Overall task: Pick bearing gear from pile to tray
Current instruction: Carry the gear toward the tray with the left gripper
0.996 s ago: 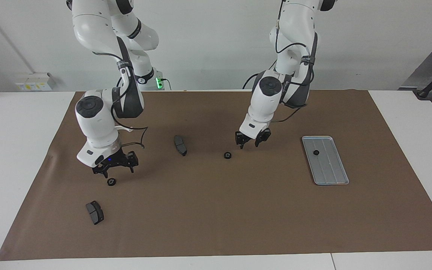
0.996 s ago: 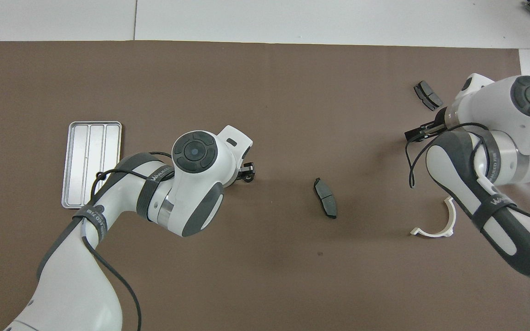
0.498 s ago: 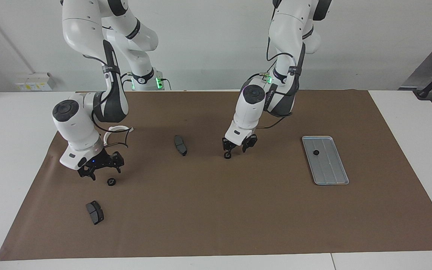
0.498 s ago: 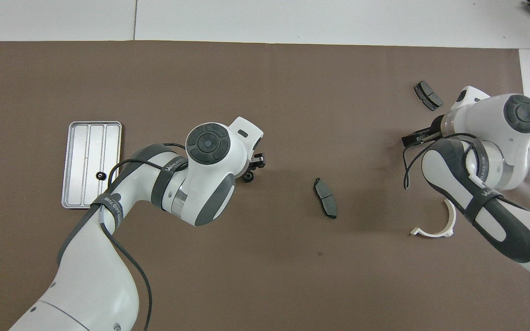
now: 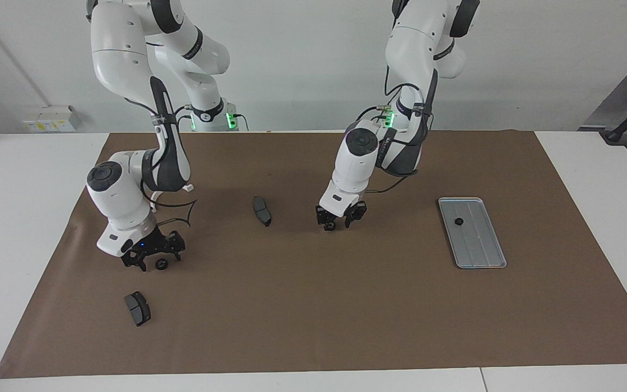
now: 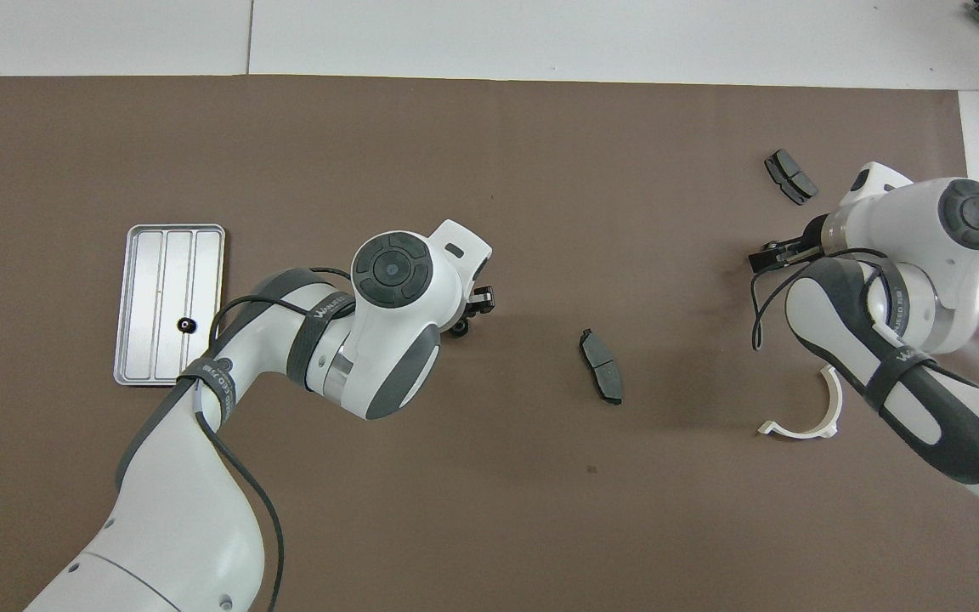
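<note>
A brown mat covers the table. The tray lies toward the mat's left-arm edge, one ring in it. The left gripper, low at mid-mat, has its fingers around a second ring; grip uncertain. The right gripper, fingers wide, straddles a third ring.

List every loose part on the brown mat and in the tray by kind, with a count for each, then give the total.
Black rings: 3 (one in the tray, one between the left gripper's fingers, one between the right gripper's fingers)
Black wedge-shaped pads: 2
White half-ring bracket: 1
Metal tray: 1
Total: 7
</note>
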Robot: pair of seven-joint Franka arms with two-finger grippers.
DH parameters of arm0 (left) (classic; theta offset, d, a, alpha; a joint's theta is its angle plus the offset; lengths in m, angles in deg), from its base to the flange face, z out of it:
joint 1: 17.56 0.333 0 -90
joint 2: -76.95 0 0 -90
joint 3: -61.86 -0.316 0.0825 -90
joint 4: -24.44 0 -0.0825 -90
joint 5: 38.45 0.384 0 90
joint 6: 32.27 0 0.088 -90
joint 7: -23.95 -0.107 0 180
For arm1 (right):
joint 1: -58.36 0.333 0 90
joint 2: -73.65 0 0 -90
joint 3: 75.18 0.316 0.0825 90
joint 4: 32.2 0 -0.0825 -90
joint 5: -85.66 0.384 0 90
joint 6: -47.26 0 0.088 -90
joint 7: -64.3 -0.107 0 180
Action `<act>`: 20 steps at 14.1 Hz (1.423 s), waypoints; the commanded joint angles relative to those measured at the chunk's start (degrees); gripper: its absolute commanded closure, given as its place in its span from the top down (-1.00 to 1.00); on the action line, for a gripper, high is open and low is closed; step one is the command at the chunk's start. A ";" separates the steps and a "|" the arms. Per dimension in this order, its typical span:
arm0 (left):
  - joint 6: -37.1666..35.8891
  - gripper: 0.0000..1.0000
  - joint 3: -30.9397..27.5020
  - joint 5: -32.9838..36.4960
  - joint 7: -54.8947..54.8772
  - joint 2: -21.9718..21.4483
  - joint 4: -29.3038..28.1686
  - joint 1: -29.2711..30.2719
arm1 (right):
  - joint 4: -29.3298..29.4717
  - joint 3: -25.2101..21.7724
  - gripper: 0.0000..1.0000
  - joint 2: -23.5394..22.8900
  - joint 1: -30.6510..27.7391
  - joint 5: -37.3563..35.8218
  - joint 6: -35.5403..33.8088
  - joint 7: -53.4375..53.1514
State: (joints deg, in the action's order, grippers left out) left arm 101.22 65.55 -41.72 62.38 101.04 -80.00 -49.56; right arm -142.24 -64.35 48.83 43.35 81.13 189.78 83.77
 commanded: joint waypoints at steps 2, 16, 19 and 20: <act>1.42 0.23 -0.88 1.34 1.29 0.70 0.02 -1.57 | -0.88 0.95 0.99 -0.13 -1.08 1.98 1.61 2.23; 1.94 -0.35 -0.88 1.52 1.29 0.61 -2.17 -2.71 | -1.49 1.03 0.31 -0.14 -0.73 2.07 2.49 1.79; 1.16 -0.88 -0.88 1.52 1.12 0.61 -1.74 -2.71 | -1.41 1.04 0.16 -0.14 -0.64 2.07 2.49 1.71; 0.72 -1.00 -0.88 1.52 1.12 0.53 -1.39 -2.62 | -1.41 1.04 0.07 -0.14 -0.64 2.07 2.49 1.71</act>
State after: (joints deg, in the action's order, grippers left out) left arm 101.96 65.52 -41.40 62.41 101.82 -81.33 -51.18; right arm -142.88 -64.16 49.17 43.38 81.39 191.10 83.77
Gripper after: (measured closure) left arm 0.652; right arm 0.414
